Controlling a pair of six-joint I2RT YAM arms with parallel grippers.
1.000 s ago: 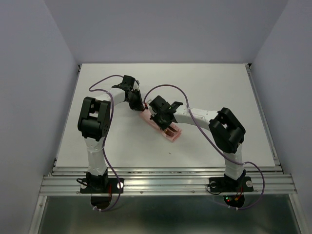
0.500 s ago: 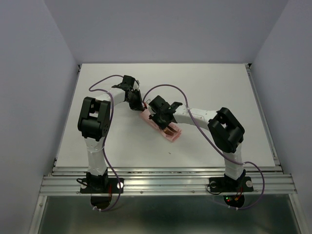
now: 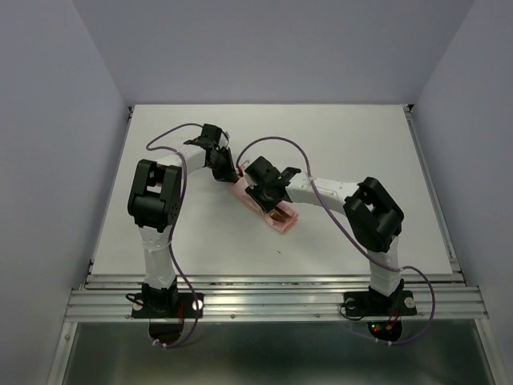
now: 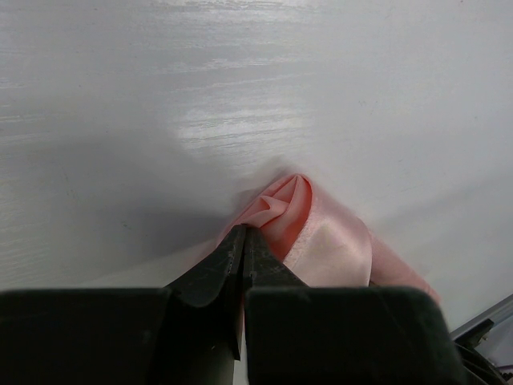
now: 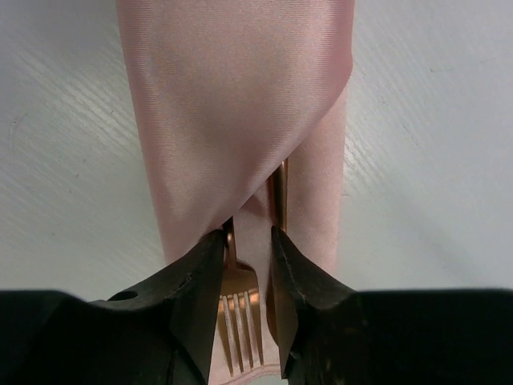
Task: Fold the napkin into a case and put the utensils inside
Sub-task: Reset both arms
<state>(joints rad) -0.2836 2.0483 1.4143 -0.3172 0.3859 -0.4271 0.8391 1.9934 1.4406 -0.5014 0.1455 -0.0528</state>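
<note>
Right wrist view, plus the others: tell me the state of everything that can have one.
Salmon-pink shiny cloth napkin: folded narrow and flat.
Thin copper-coloured fork: inside the fold, tines poking out.
Second thin copper-coloured utensil: tucked in beside it, mostly hidden.
Left gripper: shut on the napkin's end.
Right gripper: open, fingers astride the fork.

the case (image 3: 285, 223) is hemmed in from above: left tool (image 4: 243, 234) pinches its far end, right tool (image 5: 244, 237) straddles its middle. bare desk (image 3: 361, 144) lies open far right and near front.
</note>
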